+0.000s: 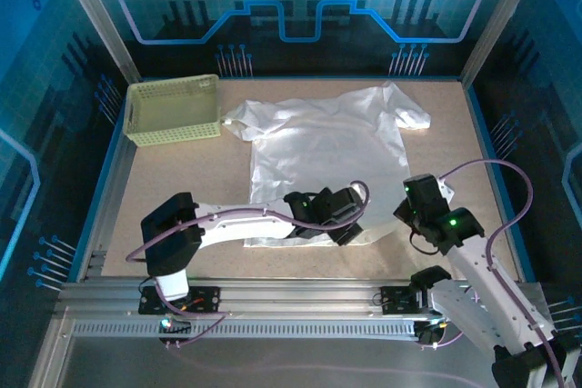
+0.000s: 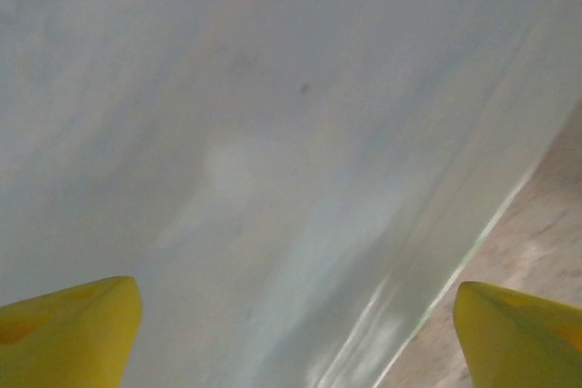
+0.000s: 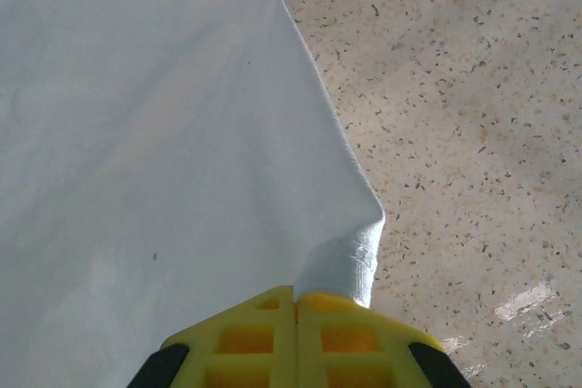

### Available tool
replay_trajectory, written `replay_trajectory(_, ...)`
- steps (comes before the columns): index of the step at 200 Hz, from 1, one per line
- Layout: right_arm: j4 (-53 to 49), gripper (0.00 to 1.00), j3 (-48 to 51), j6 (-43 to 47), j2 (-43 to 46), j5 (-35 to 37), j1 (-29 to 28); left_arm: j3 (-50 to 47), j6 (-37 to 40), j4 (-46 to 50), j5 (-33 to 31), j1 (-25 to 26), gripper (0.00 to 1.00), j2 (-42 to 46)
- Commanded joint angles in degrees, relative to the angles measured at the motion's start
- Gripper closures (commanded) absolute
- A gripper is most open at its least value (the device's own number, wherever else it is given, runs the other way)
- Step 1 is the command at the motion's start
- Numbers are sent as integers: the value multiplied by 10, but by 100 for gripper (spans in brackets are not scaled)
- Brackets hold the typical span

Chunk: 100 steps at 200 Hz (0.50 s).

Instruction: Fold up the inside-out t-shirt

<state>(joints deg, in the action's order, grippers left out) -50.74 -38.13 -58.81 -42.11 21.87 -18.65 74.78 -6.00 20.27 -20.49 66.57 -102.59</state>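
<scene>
T-shirt (image 1: 318,147) spread flat, no fold yet

It lies centred on the counter (image 1: 182,193), collar toward the far edge. The right tool (image 3: 296,315) is clamped on its near right hem corner. The left tool (image 2: 296,338) gapes wide over the near hem, holding nothing. Bare counter flanks it, with a basket (image 1: 173,109) at the far left corner.

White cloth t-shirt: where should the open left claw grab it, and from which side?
Probably its near right hem, by the held corner, approached from the near side. The white cloth t-shirt lies flat, so only edges offer a lip, and the right gripper pinches the near right hem corner.
</scene>
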Motion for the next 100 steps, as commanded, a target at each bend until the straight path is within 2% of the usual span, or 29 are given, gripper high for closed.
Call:
replay_trajectory(1, -28, 100, -20, 14, 2, -7, 8, 30, -3, -40, 46, 4, 8, -25)
replay_trajectory(60, -25, 100, -31, 24, 1, -14, 11, 8, -24, -67, 93, 10, 1, -26)
replay_trajectory(100, -28, 100, -42, 21, 4, -23, 13, 11, -34, -53, 69, 10, 1, -61)
